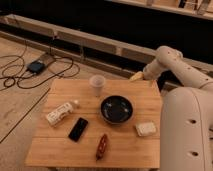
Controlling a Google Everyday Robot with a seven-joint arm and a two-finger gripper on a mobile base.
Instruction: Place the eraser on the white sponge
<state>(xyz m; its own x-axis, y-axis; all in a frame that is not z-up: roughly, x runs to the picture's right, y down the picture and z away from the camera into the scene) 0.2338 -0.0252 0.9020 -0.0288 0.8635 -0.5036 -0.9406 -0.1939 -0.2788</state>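
Observation:
The eraser (pixel 78 129), a flat black slab, lies on the wooden table (pixel 60 150) at the front left of centre. The white sponge (pixel 145 129), a small cream block, lies at the right side of the table, just right of the bowl. My gripper (pixel 136 76) hangs at the table's far right edge, above and behind the bowl, far from both the eraser and the sponge. It holds nothing that I can see.
A dark bowl (pixel 116 109) sits mid-table between eraser and sponge. A translucent cup (pixel 97 84) stands behind it. A white labelled bottle (pixel 60 113) lies at the left. A dark red elongated object (pixel 102 146) lies near the front edge. Cables (pixel 30 70) lie on the floor at the left.

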